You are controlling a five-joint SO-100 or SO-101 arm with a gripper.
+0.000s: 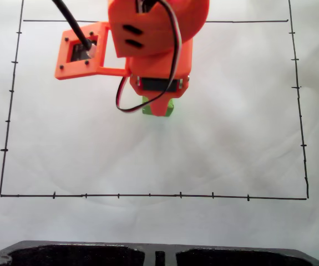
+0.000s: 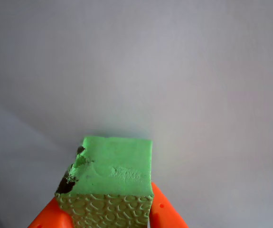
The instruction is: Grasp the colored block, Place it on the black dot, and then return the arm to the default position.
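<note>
Gripper (image 2: 110,218) clamps the green block (image 2: 115,171) between both fingers; dark chipped patches show at block's left edge.

Gripper (image 2: 108,221) clamps the green block (image 2: 115,173) between orange fingers (image 2: 167,216) above white surface (image 2: 174,71).

Your arm (image 1: 156,41) is bright orange printed plastic with layered, blocky shells. Two dark oval slots mark its upper housing. A square orange bracket (image 1: 83,51) with small dark screws at its corners frames a black module. You can see a thick black cable (image 1: 70,19) and a thin black, red and white wire loop (image 1: 148,94). Your end effector (image 2: 110,216) has orange fingers.
</note>
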